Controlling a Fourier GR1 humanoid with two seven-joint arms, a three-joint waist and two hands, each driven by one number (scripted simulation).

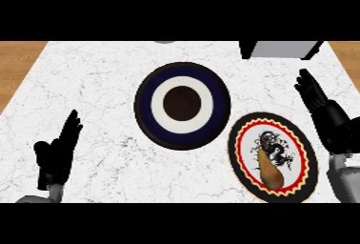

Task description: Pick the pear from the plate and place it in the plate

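A brown pear (270, 170) lies on the near part of a red-rimmed plate (243, 138) with a black dragon drawing, at the lower right of the marble counter. A second plate (149, 112), dark blue with a white ring and a dark centre, sits in the middle with nothing on it. My right hand (325, 112) is open, its fingers straight and pointing away, just to the right of the red plate and apart from the pear. My left hand (60, 151) rests open at the lower left, fingers up.
A grey box (283, 49) stands at the counter's far right edge. A small grey object (165, 42) peeks in at the far edge. Wooden flooring (15, 71) shows beyond the counter's left and right sides.
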